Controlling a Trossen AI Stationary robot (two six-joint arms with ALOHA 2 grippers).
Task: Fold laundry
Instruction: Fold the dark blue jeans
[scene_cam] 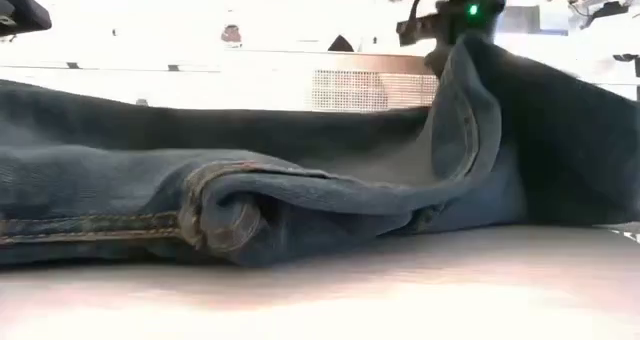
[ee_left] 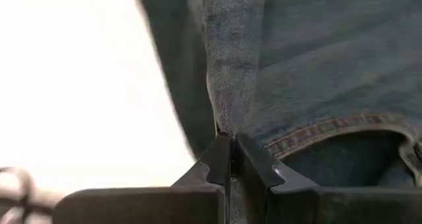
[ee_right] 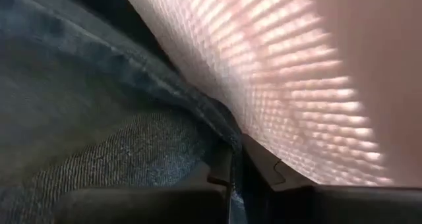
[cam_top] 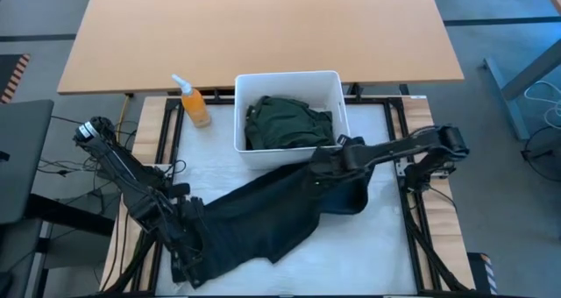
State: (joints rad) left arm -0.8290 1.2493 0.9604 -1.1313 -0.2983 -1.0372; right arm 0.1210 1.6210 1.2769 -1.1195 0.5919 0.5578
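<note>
Dark jeans (cam_top: 263,215) stretch diagonally across the table (cam_top: 386,245), left gripper (cam_top: 188,261) pinched shut on one end, right gripper (cam_top: 326,162) clamping the other beside the white bin (cam_top: 289,79)

Grey floor (cam_top: 508,35) all round. Large bare wooden desk (cam_top: 263,26) just beyond the white worktop (cam_top: 377,245). Cables (cam_top: 539,101) on the floor at right (near a grey metal frame). Low view: strongly backlit room, perforated panel (scene_cam: 365,90) behind.
</note>
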